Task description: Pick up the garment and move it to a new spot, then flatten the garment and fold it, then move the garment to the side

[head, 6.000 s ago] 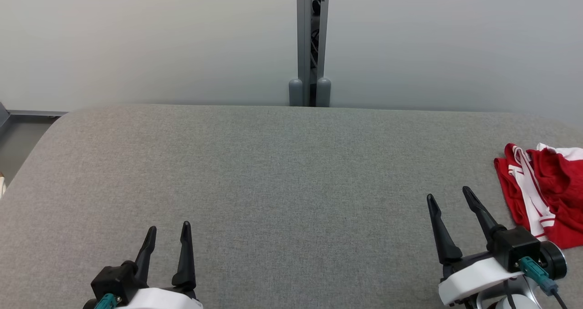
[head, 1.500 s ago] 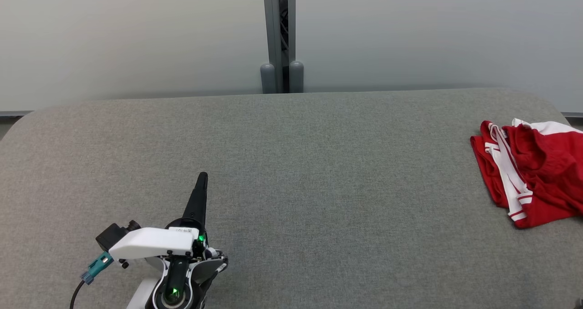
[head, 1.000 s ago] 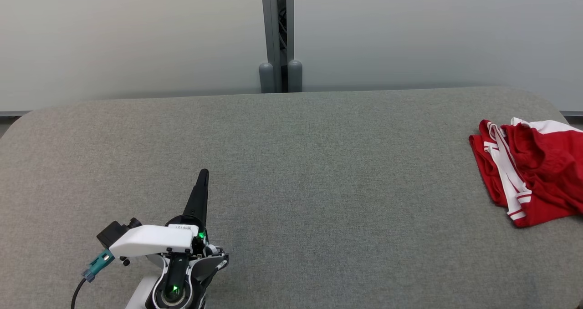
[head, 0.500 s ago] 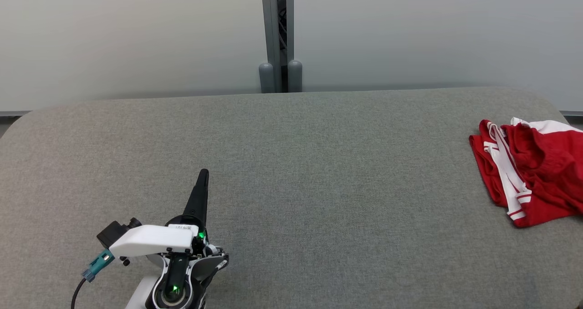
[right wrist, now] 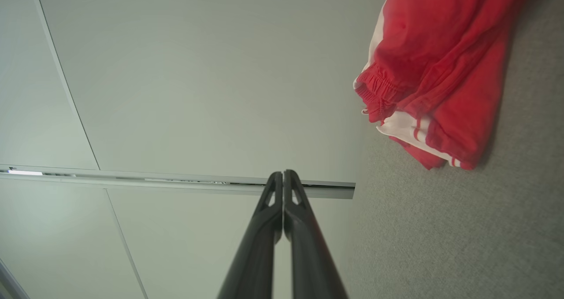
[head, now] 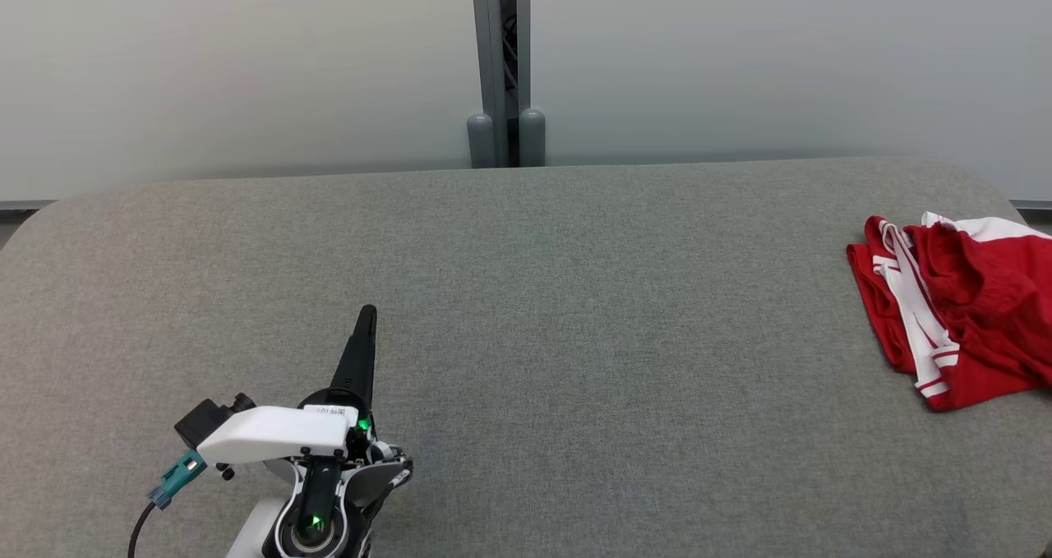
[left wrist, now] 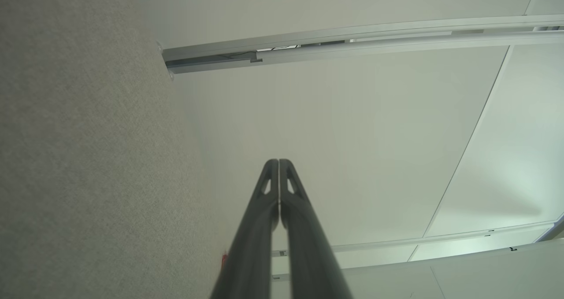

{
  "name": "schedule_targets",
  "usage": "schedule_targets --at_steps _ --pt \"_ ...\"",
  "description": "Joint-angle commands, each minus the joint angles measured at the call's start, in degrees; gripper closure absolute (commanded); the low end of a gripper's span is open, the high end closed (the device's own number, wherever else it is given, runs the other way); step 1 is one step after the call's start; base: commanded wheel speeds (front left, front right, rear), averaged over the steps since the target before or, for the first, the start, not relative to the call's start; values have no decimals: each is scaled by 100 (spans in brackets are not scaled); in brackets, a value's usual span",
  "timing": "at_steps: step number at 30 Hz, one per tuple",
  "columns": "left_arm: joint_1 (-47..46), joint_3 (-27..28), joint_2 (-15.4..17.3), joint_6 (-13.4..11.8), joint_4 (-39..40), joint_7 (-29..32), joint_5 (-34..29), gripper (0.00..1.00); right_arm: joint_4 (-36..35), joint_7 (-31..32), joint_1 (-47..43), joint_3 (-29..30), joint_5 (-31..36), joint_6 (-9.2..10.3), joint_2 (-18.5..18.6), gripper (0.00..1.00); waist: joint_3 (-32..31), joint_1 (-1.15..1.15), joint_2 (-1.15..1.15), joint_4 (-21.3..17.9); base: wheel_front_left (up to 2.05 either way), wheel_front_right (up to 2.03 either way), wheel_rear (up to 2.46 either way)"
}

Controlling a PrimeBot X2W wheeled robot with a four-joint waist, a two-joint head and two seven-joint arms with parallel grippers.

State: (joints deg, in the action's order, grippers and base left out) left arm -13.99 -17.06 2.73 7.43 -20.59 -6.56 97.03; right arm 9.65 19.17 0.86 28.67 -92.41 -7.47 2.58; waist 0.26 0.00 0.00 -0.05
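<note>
Lying folded at the right edge of the table (head: 526, 295), the red-and-white garment (head: 978, 320) is untouched. The left gripper (head: 366, 315) hangs over the near left, well apart, jaws pressed together. The right gripper (right wrist: 283, 174), nearer it, likewise.

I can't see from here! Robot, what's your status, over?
Left gripper shut, empty. Right gripper shut, empty. Red garment folded, untouched, right end of grey table.

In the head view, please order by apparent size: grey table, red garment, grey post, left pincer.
1. grey table
2. red garment, though the picture's right edge cuts it
3. grey post
4. left pincer, without its white wrist
</note>
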Motion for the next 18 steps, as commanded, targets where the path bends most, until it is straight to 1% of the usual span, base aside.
schedule_targets --at_steps 1,18 --pt "-66 7 27 22 2 5 21 100 -43 20 -21 -4 -21 -4 57 100 0 0 0 0 0 0 0" --pt "-66 7 27 22 3 4 21 100 -44 20 -21 -4 -21 -4 57 100 0 0 0 0 0 0 0"
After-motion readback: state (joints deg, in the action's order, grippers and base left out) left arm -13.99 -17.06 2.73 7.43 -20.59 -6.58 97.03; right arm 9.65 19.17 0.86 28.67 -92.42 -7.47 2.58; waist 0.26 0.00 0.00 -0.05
